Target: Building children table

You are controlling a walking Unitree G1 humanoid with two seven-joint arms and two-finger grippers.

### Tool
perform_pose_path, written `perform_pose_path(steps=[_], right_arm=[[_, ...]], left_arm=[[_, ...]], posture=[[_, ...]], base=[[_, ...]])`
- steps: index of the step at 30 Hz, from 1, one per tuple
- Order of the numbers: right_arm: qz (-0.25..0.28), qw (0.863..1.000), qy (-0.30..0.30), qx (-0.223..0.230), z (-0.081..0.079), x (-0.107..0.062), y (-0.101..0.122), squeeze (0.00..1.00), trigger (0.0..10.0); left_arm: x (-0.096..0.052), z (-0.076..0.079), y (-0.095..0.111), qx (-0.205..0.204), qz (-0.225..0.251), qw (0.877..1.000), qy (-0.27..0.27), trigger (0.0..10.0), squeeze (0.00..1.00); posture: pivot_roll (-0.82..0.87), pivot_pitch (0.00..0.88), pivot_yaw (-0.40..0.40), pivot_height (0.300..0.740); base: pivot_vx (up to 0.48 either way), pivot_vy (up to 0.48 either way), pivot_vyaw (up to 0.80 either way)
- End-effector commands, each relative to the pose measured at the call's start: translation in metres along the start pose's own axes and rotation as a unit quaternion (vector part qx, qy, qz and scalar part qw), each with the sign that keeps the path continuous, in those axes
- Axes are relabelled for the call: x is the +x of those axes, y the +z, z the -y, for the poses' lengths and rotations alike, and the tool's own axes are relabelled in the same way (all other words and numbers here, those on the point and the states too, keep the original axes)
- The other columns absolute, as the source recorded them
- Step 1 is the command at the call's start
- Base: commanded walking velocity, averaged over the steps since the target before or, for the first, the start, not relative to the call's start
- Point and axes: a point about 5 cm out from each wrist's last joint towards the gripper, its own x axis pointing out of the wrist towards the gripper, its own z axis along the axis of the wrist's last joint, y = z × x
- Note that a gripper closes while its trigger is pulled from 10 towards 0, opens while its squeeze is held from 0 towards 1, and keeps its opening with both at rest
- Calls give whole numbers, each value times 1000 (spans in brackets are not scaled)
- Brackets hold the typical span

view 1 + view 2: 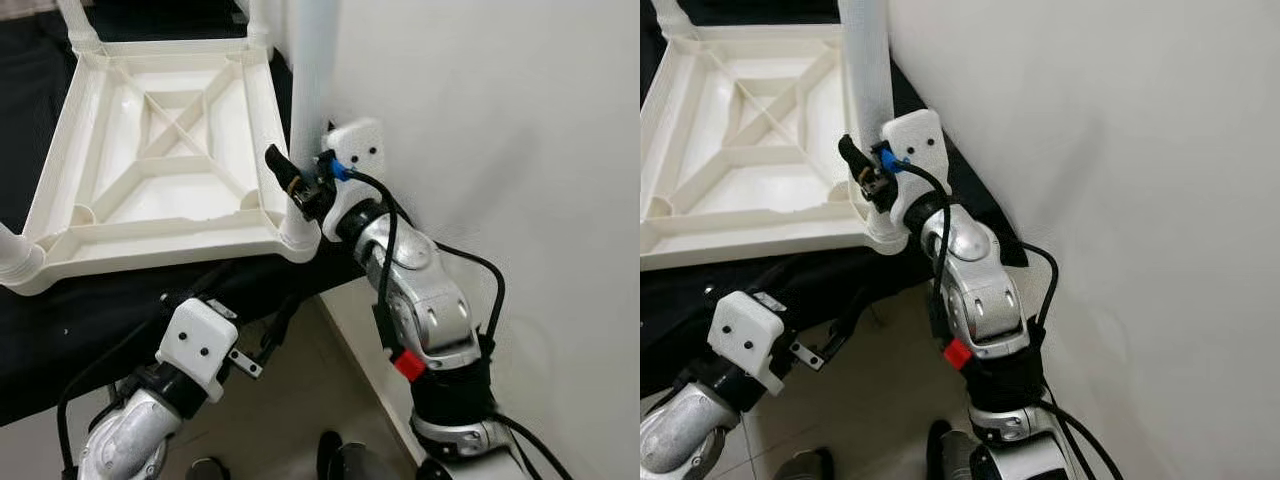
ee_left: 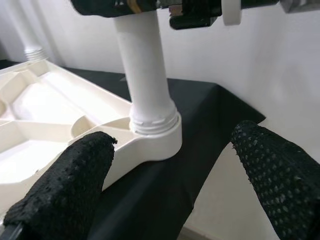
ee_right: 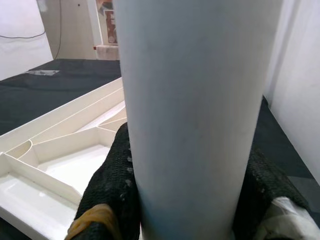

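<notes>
The white plastic table top (image 1: 170, 248) lies upside down on a black-covered surface (image 1: 70, 325). A white leg (image 1: 312, 70) stands upright in its near right corner socket (image 2: 155, 142). My right gripper (image 1: 300, 172) is shut on this leg a little above the socket; in the right wrist view the leg (image 3: 195, 115) sits between both black fingers (image 3: 112, 185). My left gripper (image 2: 172, 137) is open, lower down at the front edge of the surface, its fingers (image 2: 70, 185) pointing at the socket without touching it.
Other white legs stand at the near left corner (image 1: 15, 255) and the far corners (image 1: 80, 25). A white wall (image 1: 500, 120) runs close along the right side of the table. Pale floor (image 1: 300, 400) lies below the surface's edge.
</notes>
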Motion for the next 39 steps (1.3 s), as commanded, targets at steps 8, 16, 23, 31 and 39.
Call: perform_pose_path(steps=[8,16,23,31,39], right_arm=[[-3,988,146,44,-11,4,-2,1000,10000],[42,954,297,12,12,-3,22,1000,10000],[53,929,364,-27,40,-1,39,961,10000],[71,912,404,-17,54,4,50,0,10000],[72,891,447,-31,65,4,55,0,0]], left_arm=[[-4,1,-2,-3,-5,1000,2,10000,0],[-4,3,-2,-4,-6,1000,2,10000,0],[-7,5,-2,-5,-11,1000,3,10000,0],[-7,5,0,-4,-11,1000,4,10000,0],[-11,6,-1,-4,-17,1000,5,10000,0]], posture=[[107,267,-111,740],[110,277,-114,740],[117,286,-117,740],[134,282,-121,740],[132,286,-124,740]], base=[[0,0,0],[0,0,0],[0,0,0],[0,0,0],[0,0,0]])
